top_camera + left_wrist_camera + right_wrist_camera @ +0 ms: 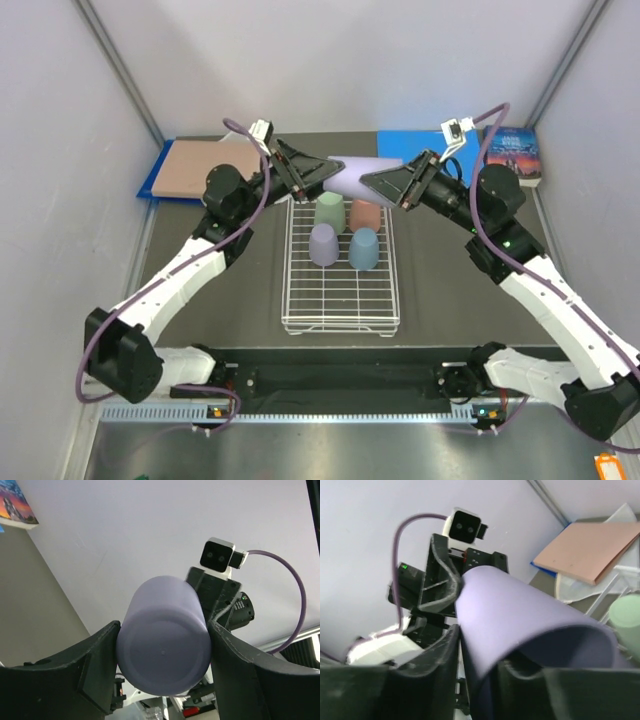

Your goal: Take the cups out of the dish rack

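Note:
A lilac cup [350, 175] hangs on its side in the air above the far end of the white wire dish rack [340, 300], held between both grippers. My left gripper [322, 172] is shut on its closed base [162, 645]. My right gripper [380, 182] pinches its rim wall [520, 615], one finger inside and one outside. Upside down in the rack stand a pale green cup [329, 211], a salmon pink cup [364, 214], a second purple cup [323, 243] and a light blue cup [364, 249]. The green cup also shows in the right wrist view [626, 612].
A brown board on a blue folder [200, 168] lies at the back left, also in the right wrist view [590, 550]. A book [512, 155] lies at the back right. Grey walls close in the sides and back.

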Robot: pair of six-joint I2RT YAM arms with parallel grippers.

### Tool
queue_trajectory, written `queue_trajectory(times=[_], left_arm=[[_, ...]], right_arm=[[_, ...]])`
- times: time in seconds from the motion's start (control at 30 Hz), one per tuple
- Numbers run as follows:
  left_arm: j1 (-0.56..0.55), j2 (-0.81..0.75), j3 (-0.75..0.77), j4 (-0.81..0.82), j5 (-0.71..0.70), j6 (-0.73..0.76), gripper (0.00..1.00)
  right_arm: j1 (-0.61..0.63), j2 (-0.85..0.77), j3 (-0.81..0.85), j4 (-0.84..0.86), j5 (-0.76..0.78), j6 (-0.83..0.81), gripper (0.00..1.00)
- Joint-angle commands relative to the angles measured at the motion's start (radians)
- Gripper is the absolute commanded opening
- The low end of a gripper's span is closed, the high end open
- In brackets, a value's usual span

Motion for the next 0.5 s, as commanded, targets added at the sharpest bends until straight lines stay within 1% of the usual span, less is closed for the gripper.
queue_trajectory(times=[0.0,0.07,0.1,0.13,0.17,0.2,0.23,0.27,0.3,0.33,0.37,0.4,0.43,0.47], left_arm=[[-0.027,0.015,0.026,0.036,0.031,0.022,0.02],[-0.029,0.006,0.039,-0.033,0.024,0.074,0.26],[-0.026,-0.015,0.064,-0.086,-0.011,0.105,0.5],[-0.026,-0.029,0.081,-0.146,-0.042,0.183,0.72],[-0.027,-0.043,0.098,-0.3,-0.071,0.225,0.99],[-0.027,-0.064,0.143,-0.379,-0.161,0.264,0.99],[-0.024,-0.069,0.162,-0.448,-0.2,0.324,0.99],[-0.021,-0.072,0.179,-0.578,-0.238,0.34,0.99],[-0.015,-0.072,0.2,-0.626,-0.29,0.351,0.99],[-0.017,-0.072,0.208,-0.678,-0.318,0.355,0.99],[-0.017,-0.072,0.213,-0.737,-0.34,0.355,0.99],[-0.015,-0.072,0.21,-0.763,-0.352,0.354,0.99],[-0.017,-0.072,0.204,-0.785,-0.384,0.352,0.99],[-0.017,-0.072,0.204,-0.811,-0.397,0.354,0.99]], right_arm=[[0.0,0.008,0.025,-0.016,-0.004,-0.008,0.0],[-0.021,-0.021,0.03,-0.062,0.034,-0.017,0.0],[-0.031,-0.033,0.036,-0.114,0.054,-0.024,0.0],[-0.056,-0.06,0.063,-0.156,0.112,-0.049,0.0],[-0.072,-0.068,0.088,-0.201,0.148,-0.067,0.0],[-0.099,-0.07,0.124,-0.36,0.259,-0.118,0.0],[-0.113,-0.053,0.225,-0.451,0.339,-0.144,0.0],[-0.124,-0.035,0.281,-0.563,0.432,-0.168,0.0],[-0.149,-0.015,0.331,-0.714,0.52,-0.191,0.0],[-0.156,0.031,0.417,-0.784,0.676,-0.225,0.0],[-0.161,0.057,0.451,-0.832,0.753,-0.242,0.0],[-0.185,0.088,0.483,-0.883,0.871,-0.248,0.0],[-0.202,0.163,0.543,-0.983,0.91,-0.245,0.0],[-0.218,0.2,0.572,-1.03,0.953,-0.229,0.0]])
